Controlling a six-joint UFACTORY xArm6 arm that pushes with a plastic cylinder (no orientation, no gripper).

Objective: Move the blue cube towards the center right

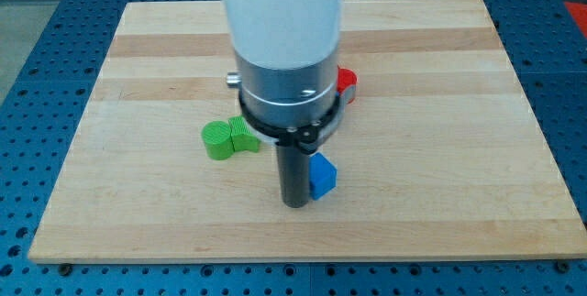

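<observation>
The blue cube (323, 176) sits on the wooden board a little below the view's middle. My tip (294, 204) is on the board right at the cube's left side, touching or almost touching it. The arm's white and silver body hangs above and hides the board behind it.
A green block (228, 138) with rounded lobes lies to the view's left of my tip. A red block (346, 82) peeks out from behind the arm at its right, mostly hidden. The wooden board (440, 149) rests on a blue perforated table.
</observation>
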